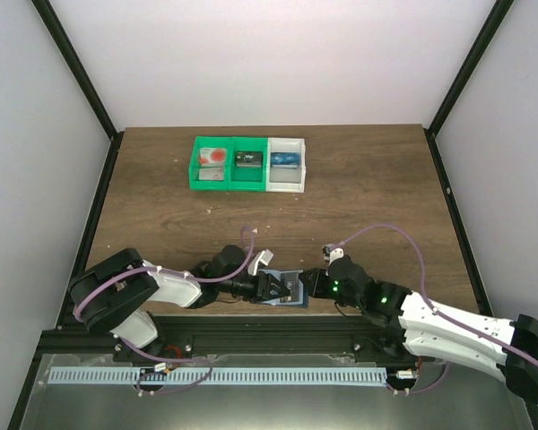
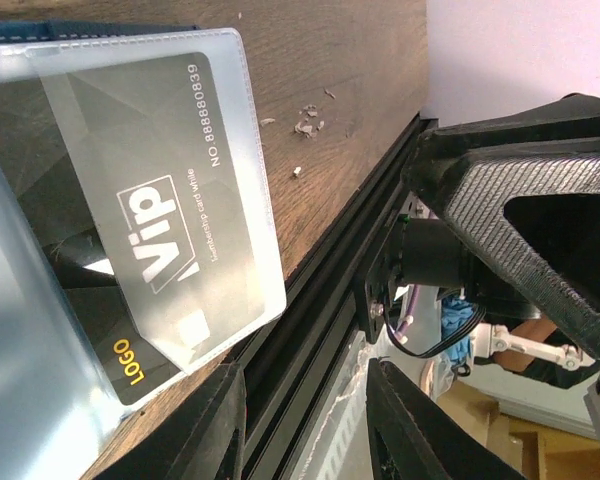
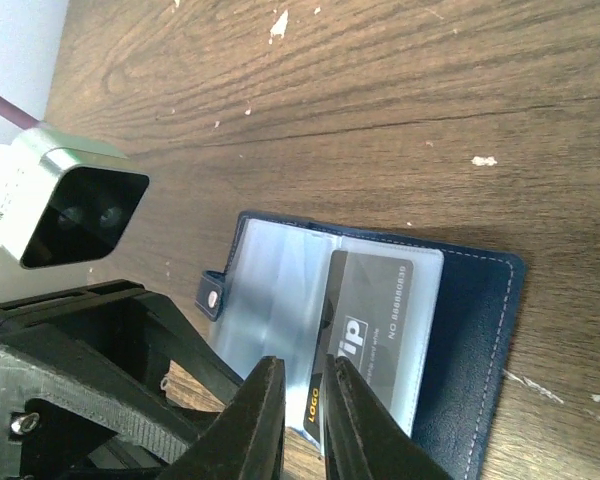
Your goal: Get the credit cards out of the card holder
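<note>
the card holder lies open on the table at the near edge, between the two gripper tips, with its dark blue cover face down and its pale inner sleeves face up. in the right wrist view a small tab with a snap projects from one side of the holder. one clear sleeve contains a dark vip card printed with a number and a yellow logo mark. the left gripper sits at the left side of the holder. its jaws are partly open, and its own camera shows only the table's edge rail between them, with the sleeve off to one side. the right gripper sits at the right side of the holder. its jaws are almost closed, leaving a narrow slit, and the logo corner of the card shows in line with that slit. whether the fingers actually pinch the sleeve cannot be determined. pale items with red marks lie in the left compartment of the green bin at the far side of the table, well apart from the holder. the bin's second compartment holds a black item. the adjoining white bin holds a blue item.
</note>
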`<state>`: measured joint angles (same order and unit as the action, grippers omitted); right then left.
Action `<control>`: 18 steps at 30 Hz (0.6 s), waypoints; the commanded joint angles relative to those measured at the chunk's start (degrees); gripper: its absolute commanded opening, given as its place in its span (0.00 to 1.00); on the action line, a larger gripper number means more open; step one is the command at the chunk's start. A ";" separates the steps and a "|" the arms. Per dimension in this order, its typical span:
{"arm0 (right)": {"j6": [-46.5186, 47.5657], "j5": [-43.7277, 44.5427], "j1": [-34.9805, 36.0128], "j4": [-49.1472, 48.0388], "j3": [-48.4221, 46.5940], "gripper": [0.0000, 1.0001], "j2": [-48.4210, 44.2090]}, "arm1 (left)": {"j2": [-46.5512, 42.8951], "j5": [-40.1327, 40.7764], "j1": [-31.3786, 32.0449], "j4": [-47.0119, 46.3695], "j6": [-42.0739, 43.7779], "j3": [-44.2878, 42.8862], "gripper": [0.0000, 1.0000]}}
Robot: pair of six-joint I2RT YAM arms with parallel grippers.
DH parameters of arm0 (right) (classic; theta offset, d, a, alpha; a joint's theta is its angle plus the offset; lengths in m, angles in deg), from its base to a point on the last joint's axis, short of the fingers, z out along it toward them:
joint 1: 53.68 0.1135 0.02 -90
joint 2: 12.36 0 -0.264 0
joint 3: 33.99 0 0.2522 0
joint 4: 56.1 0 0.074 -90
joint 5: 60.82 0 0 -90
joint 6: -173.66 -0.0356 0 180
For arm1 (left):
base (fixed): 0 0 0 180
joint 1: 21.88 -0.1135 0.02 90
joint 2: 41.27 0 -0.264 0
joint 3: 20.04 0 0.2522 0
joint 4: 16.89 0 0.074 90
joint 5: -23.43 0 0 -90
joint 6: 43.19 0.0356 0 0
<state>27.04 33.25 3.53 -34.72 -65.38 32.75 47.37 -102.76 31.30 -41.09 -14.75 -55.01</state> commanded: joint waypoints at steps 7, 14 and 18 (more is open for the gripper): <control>0.31 -0.48 0.45 -0.42 -0.98 0.14 3.03 | -2.51 3.45 0.12 2.24 2.82 0.54 0.39; 0.69 -3.00 0.44 -2.69 -1.56 0.14 6.78 | -1.64 4.07 -0.02 1.92 3.12 1.09 0.45; 0.93 -4.56 0.45 -4.16 -1.70 0.15 9.44 | 0.01 4.69 -0.39 0.28 3.37 1.94 0.46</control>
<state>27.30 30.28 3.53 -36.49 -65.27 40.24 45.84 -99.22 31.30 -38.53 -12.74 -54.31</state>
